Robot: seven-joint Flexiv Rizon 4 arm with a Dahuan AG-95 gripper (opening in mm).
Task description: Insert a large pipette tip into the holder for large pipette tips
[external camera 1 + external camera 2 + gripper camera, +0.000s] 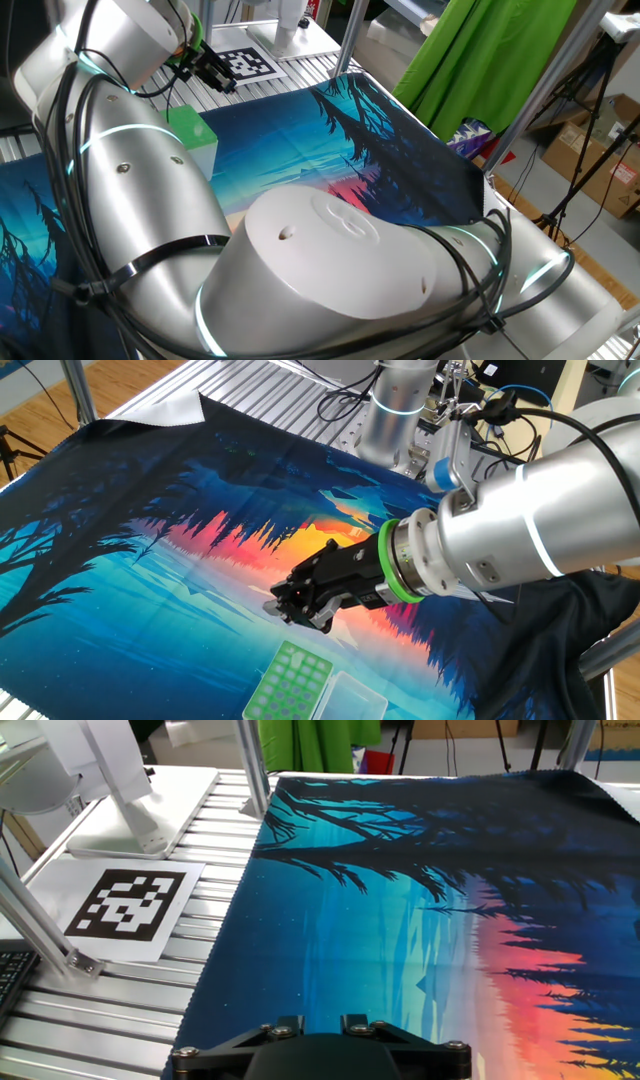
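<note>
The holder for large pipette tips has a bright green perforated top, and its clear lid lies open beside it at the near edge of the printed mat. It also shows in one fixed view, partly behind my arm. My gripper hovers high above and behind the holder, angled down toward the mat. Its black body also shows in one fixed view. The hand view shows only the finger bases at the bottom edge, not the tips. I cannot see the large pipette tip in any view.
A printed forest-sunset mat covers the slatted aluminium table. A black-and-white marker tag and a white stand base sit left of the mat. My own arm's base stands at the far side. My arm blocks much of one fixed view.
</note>
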